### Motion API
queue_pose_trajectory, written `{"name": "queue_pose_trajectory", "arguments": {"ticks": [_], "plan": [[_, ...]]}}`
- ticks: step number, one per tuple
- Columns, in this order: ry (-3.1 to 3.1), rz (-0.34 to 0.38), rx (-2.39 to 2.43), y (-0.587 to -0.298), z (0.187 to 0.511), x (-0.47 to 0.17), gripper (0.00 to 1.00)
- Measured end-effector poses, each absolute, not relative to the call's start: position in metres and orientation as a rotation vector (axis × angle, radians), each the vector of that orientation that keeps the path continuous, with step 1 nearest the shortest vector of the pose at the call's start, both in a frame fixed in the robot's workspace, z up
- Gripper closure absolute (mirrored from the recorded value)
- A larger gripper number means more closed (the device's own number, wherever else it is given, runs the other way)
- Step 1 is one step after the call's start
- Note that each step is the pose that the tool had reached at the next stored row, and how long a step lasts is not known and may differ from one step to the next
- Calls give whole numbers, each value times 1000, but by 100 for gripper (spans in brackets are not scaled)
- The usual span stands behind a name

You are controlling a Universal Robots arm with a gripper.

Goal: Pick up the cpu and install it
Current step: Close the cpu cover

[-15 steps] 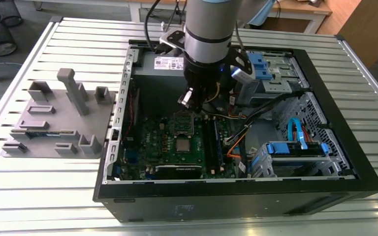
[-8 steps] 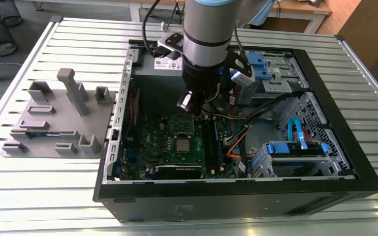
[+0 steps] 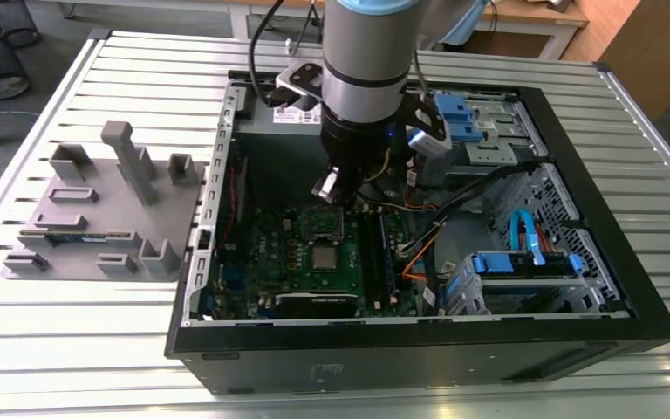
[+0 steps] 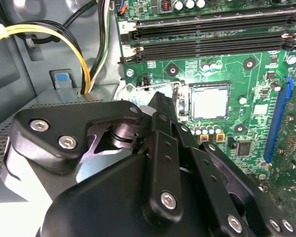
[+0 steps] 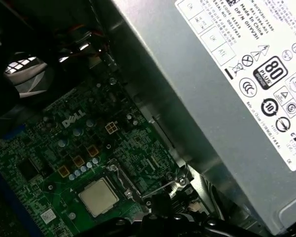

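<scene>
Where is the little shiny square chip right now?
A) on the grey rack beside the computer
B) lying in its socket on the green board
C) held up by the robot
B: in the second wrist view the cpu lies flat in the socket on the green motherboard.

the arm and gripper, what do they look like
The arm is a silver-grey cylinder with a pale blue cap above, a black band, and a black section below. A black cable runs beside it. In the second wrist view the gripper is matt black, built of angular linked plates with silver screw heads.
</scene>
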State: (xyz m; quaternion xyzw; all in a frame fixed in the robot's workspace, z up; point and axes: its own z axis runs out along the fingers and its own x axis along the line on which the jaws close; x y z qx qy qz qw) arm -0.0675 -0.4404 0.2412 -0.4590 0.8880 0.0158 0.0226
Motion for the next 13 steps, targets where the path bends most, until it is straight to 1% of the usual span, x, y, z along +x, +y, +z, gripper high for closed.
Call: {"name": "queue_pose_trajectory", "arguments": {"ticks": [7, 13], "plan": [[2747, 38, -1436, -445, 241, -68, 89], [2756, 3, -1445, -451, 241, -68, 89]]}}
